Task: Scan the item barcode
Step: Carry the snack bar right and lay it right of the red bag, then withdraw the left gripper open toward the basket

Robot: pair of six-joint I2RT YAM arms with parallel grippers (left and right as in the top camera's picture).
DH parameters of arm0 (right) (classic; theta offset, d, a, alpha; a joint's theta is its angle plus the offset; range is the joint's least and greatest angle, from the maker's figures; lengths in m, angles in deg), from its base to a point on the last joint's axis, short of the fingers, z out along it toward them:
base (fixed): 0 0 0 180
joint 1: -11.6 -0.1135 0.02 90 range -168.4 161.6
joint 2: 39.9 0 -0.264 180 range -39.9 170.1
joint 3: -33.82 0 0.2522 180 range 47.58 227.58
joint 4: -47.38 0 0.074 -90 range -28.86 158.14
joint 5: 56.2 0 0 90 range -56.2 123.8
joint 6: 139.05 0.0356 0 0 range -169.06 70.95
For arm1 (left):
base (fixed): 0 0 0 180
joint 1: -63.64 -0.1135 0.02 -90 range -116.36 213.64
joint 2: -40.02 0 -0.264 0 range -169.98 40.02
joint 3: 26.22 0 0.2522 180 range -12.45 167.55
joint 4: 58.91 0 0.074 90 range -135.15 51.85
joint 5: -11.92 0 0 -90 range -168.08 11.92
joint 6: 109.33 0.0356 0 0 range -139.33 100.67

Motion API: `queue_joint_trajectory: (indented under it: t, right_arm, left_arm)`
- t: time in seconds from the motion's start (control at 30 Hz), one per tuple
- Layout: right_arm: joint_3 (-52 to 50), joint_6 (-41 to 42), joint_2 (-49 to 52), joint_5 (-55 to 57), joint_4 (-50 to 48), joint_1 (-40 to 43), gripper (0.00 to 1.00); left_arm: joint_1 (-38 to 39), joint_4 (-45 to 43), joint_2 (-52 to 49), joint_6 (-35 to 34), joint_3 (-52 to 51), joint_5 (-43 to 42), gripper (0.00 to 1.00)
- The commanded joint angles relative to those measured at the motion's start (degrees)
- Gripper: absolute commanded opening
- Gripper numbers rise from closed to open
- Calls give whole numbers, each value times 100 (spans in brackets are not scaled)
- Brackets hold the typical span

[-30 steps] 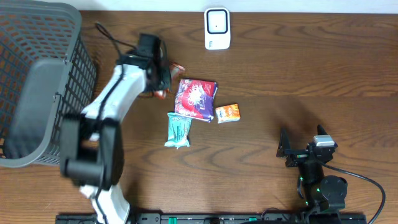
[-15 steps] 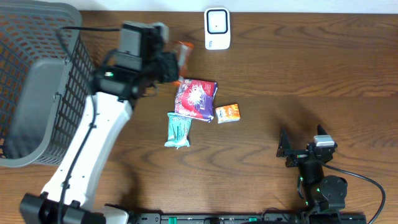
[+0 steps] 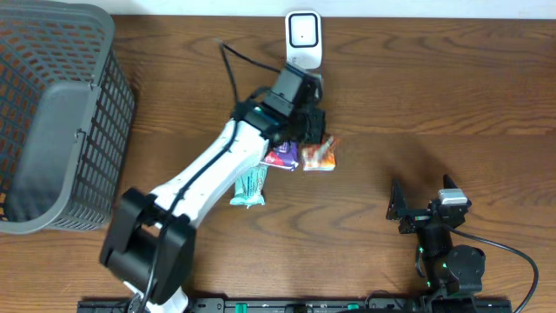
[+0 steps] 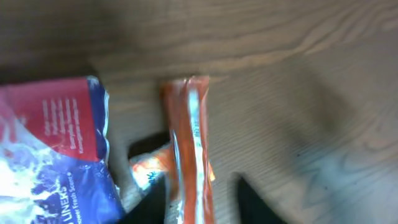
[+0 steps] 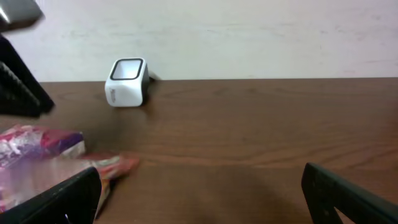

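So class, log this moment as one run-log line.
left gripper: open, astride orange packet | right gripper: open, parked | scanner: table's far edge

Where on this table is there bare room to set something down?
Widest free patch: bare wood right of the scanner, down to the right gripper. Another lies between the basket and the left arm. Crowded: below the scanner, where the left gripper, purple packet, orange packet and teal packet cluster.
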Motion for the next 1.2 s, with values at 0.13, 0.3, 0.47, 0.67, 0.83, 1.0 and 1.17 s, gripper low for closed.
queue_joint_trajectory:
  t: [0.13,0.3,0.47,0.67,0.83,1.0,1.17]
  right_arm:
    - [-9,-68,-17,9,24,-35,99]
    - [-9,-68,-17,9,24,-35,99]
    - [-9,-68,-17,9,24,-35,99]
    - [-9,-68,-17,9,24,-35,99]
    - [-9,-68,-17,9,22,-35,99]
    - [-9,-68,-17,9,24,-35,99]
    - [-9,-68,-17,9,22,-35,99]
  left_arm:
    - [-400,79,616,107,48,83,82]
    - [-942,529,1469,201,48,85,85]
    - [-1569,1375,2184,201,48,85,90]
    - [-2120,2490,2507,203,48,85,98]
    - [-2291,2881,2435,199,42,601,98]
    - [-2396,3053,2420,-76,42,1554,98]
    - [-2570,3073,2420,-195,42,1582,98]
